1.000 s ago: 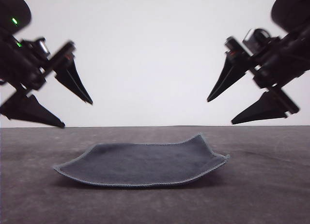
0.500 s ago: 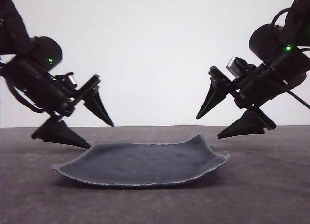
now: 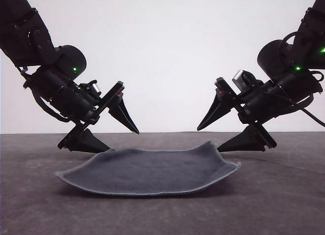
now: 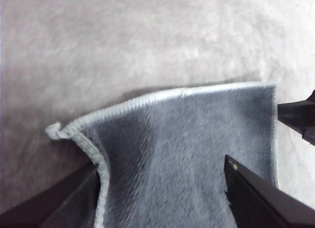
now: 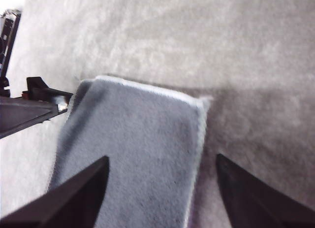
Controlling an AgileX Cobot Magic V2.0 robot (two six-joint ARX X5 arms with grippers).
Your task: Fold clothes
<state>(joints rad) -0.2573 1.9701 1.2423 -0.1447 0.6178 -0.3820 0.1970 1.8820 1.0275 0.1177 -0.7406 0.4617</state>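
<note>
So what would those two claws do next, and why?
Probably close on the cloth. The left gripper and right gripper are both open, each straddling a far corner, one finger low at the edge, one above. The cloth lies unfolded, so pinching the corners looks like the next step.

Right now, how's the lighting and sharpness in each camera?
Front view: bright white backdrop, so both arms read as silhouettes; the cloth is sharp, with a soft shadow beneath. Left wrist view: soft, washed-out table, shadow along the cloth's far edge. Right wrist view: soft too, with shadow beside the cloth's corner.
</note>
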